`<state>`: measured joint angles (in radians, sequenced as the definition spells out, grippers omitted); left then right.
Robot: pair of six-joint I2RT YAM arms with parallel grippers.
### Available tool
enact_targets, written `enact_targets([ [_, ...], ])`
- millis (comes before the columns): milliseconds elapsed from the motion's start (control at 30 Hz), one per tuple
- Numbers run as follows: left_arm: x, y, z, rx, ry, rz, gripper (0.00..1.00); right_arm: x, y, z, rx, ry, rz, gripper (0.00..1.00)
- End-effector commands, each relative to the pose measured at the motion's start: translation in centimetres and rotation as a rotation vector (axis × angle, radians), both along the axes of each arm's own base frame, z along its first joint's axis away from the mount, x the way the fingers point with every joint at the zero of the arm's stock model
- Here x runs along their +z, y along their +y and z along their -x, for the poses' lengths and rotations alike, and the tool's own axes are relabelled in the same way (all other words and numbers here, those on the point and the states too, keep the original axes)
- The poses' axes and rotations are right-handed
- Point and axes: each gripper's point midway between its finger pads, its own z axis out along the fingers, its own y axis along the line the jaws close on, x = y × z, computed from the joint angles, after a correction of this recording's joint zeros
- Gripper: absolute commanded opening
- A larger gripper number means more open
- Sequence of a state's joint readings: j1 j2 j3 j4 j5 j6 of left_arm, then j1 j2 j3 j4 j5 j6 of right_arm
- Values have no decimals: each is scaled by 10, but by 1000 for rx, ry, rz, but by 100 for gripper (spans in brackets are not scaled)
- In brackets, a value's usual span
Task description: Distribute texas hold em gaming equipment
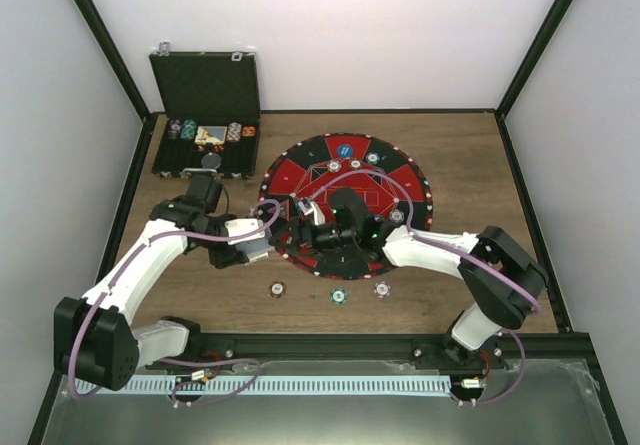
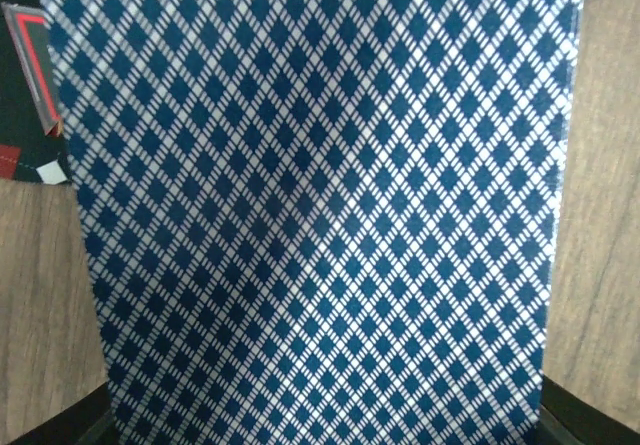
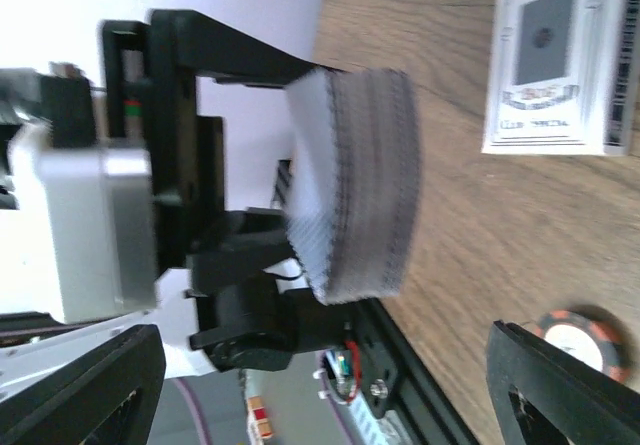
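Card deck (image 2: 320,205) against left wrist lens, clamped edgewise in left gripper (image 3: 300,165), held probably just off round mat (image 1: 300,165) edge. Right gripper (image 1: 300,220) spread wide, empty, facing deck side. Pinch whole deck to take it over; keep left squeeze firm until right grips.

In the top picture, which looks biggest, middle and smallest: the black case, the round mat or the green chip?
1. round mat
2. black case, farther from the camera
3. green chip, clearly smallest
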<state>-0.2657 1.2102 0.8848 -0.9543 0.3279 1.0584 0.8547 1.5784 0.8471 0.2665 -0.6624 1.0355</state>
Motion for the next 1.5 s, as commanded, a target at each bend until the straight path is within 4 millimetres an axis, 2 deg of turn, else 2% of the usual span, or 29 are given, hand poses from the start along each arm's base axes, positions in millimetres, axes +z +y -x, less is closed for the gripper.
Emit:
enact_targets([
  [0,16,-11,9,-19,-7,36,4,23,8,6,48,19,-122,89],
  [500,37,-25,15,-42,-51,44,4,12,18,8,60,44,-98,82],
  [967,40,-29,21,-62,-60,41,4,17,43,7,134,83,-185,66],
  [1100,39,-30,22,-66,-61,40,4,15,48,9,158,101,-198,59],
  [1267,40,-31,21,-66,-74,47,5,17,48,12,168,107,-213,37],
  [1300,40,-32,20,-64,-79,51,13,18,48,12,169,107,-219,30],
  [1333,41,-32,20,-62,-79,55,26,18,47,13,170,110,-222,24],
  [1400,43,-34,19,-58,-84,70,66,18,45,15,172,114,-233,15],
  [1467,49,-38,16,-42,-106,104,97,19,44,17,172,113,-241,10],
])
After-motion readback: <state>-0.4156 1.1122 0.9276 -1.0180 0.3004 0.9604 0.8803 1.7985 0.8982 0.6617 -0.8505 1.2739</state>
